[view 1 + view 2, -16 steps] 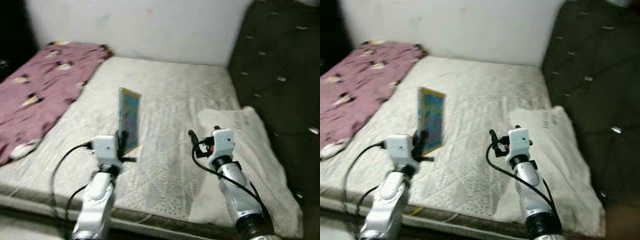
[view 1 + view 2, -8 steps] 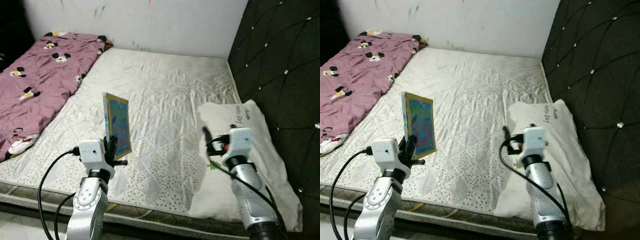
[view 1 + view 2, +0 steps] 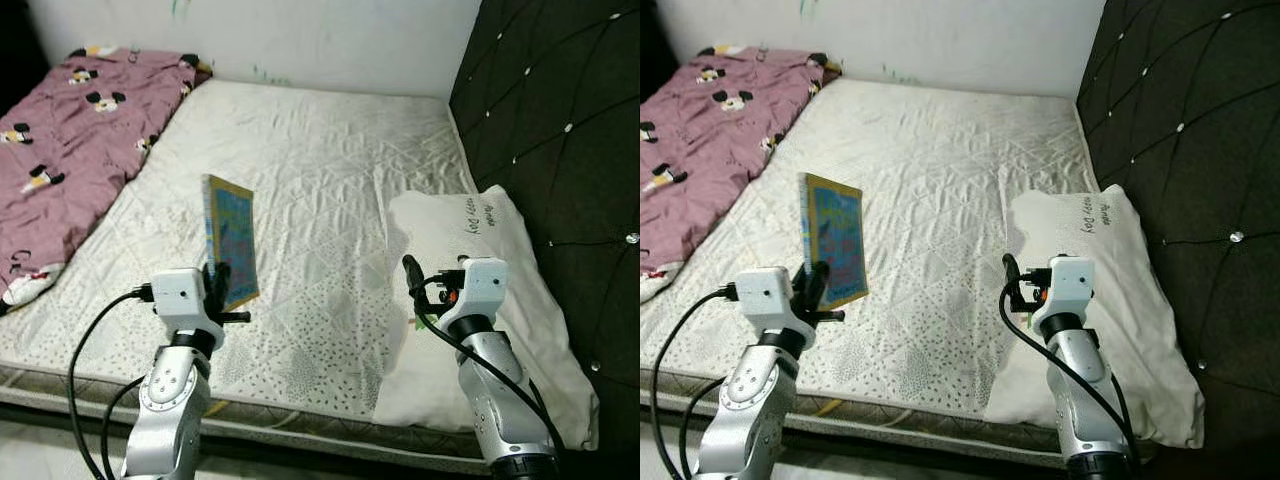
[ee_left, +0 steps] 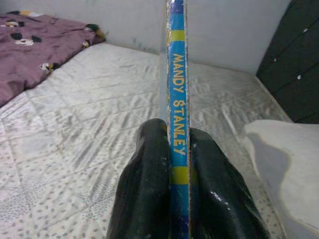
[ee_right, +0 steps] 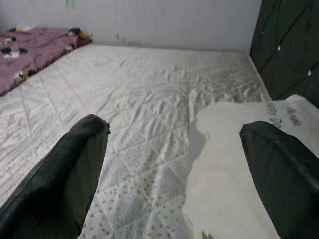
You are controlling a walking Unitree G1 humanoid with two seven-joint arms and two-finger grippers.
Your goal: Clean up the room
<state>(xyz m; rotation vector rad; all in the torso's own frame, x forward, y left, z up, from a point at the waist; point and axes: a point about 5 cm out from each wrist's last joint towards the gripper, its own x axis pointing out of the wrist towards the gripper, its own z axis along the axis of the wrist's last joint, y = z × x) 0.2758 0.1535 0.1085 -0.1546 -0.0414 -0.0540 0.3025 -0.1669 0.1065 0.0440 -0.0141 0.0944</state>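
Note:
My left gripper [image 3: 218, 282] is shut on the spine of a thin blue picture book [image 3: 231, 241], held upright above the near part of the mattress [image 3: 330, 170]. The left wrist view looks along the book's spine [image 4: 178, 124], which reads "MANDY STANLEY", pinched between the two black fingers [image 4: 149, 189]. My right gripper [image 3: 412, 275] is open with nothing in it, hovering over the left edge of a white pillow [image 3: 480, 300]. Its fingers [image 5: 65, 169] stand wide apart in the right wrist view, with the pillow [image 5: 239, 164] beneath.
A pink blanket [image 3: 60, 140] with cartoon mice covers the mattress's left side. A dark tufted headboard [image 3: 560, 140] rises on the right. A white wall [image 3: 300, 40] runs along the far side. The mattress's near edge [image 3: 300, 420] lies below my arms.
The view has gone from blurred to sharp and shifted as the camera moved. The left gripper still holds the book upright; the right gripper stays open over the pillow.

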